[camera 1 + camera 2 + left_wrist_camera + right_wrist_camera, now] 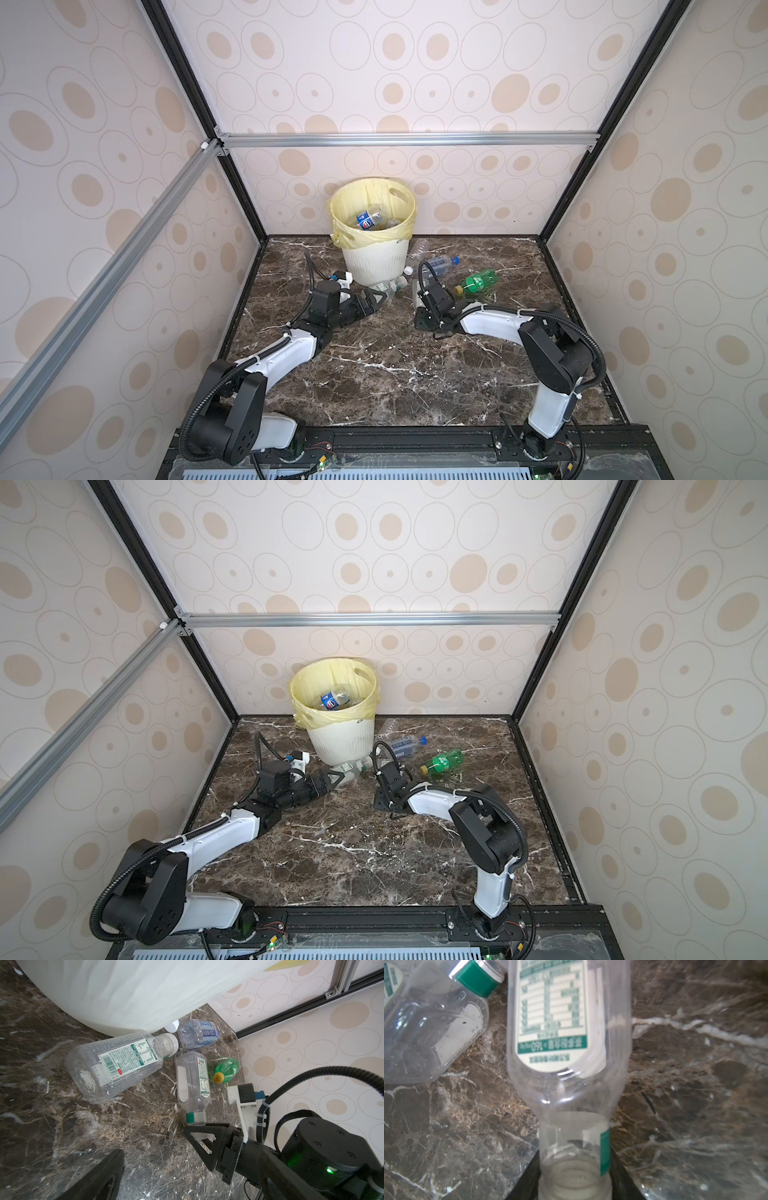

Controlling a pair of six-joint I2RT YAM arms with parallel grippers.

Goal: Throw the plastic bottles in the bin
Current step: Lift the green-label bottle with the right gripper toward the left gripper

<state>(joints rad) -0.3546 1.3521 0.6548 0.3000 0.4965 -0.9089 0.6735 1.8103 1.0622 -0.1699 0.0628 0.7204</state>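
Gripping the neck of a clear flat-sided plastic bottle with a green-and-white label (566, 1043), the right claw (575, 1180) is clenched. The bottle lies on the dark marble worktop (374, 374). Only the wrist views show this grip; in both top views the wrist hides it. The left claw (380, 300) is spread wide, just beside a second clear white-capped bottle (112, 1066) at the foot of the round cream ribbed bin (374, 262). The top views alone show a blue-labelled bottle (332, 699) inside the bin.
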